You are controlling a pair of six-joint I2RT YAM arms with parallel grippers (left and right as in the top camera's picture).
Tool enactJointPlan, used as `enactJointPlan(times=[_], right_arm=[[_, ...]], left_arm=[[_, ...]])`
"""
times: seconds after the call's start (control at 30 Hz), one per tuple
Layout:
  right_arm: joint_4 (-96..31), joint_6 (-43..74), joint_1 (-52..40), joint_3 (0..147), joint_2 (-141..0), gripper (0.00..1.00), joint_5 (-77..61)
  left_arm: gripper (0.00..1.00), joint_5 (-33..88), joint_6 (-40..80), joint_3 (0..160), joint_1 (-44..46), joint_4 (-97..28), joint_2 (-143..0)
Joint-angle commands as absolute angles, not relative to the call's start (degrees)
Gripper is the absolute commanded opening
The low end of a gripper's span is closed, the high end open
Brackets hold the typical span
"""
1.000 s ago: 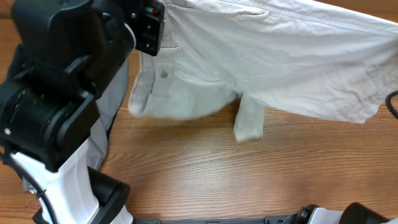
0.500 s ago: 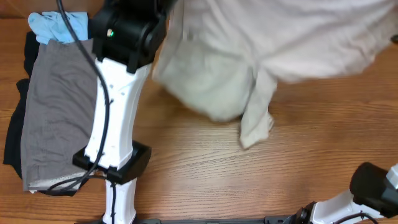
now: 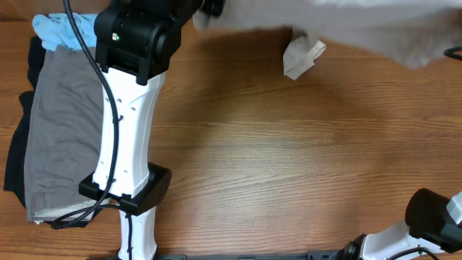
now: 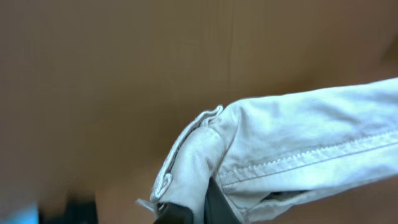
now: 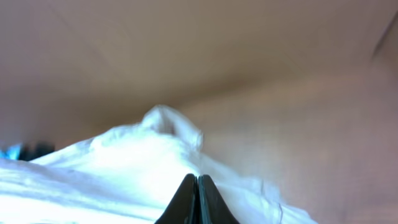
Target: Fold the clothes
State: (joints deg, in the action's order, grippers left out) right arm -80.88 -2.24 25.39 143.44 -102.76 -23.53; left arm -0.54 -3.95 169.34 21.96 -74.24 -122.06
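Note:
The pale cream-beige trousers (image 3: 375, 29) hang lifted along the far edge of the overhead view, a pocket flap (image 3: 302, 58) dangling below. In the left wrist view my left gripper (image 4: 202, 208) is shut on a stitched edge of the trousers (image 4: 298, 149), high above the table. In the right wrist view my right gripper (image 5: 198, 202) is shut on the trousers' fabric (image 5: 124, 168). A grey garment (image 3: 61, 137) lies on a black piece (image 3: 16, 162) at the left, with a light-blue piece (image 3: 65, 30) at the far end.
The left arm's white link and base (image 3: 126, 166) stand beside the stack of clothes. The right arm's base (image 3: 426, 224) is at the front right corner. Bare wooden table (image 3: 289, 159) lies below the raised trousers.
Both grippers have carried the trousers down and away toward the far edge. The fabric that hung over the table's middle is now off it, and the left arm has swung back.

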Motion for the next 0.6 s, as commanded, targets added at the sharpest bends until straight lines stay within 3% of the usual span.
enactJointPlan(times=[0.0,0.27,0.57], right_arm=[[-86.5,-4.8,24.4,137.8,-105.5,0.04,-21.3],[-86.2,-4.8,20.2,119.0,-105.9,0.04,-23.0],[-85.7,-4.9,19.9,111.3,-105.8,0.04,-24.1]], left_arm=[[0.04,-5.8,0.0,168.3,20.5,-82.3,-123.2],[0.04,-6.4,6.6,167.7,18.9,-96.3,-128.2],[0.04,1.5,6.8,166.4,20.6,-96.8,-129.4]])
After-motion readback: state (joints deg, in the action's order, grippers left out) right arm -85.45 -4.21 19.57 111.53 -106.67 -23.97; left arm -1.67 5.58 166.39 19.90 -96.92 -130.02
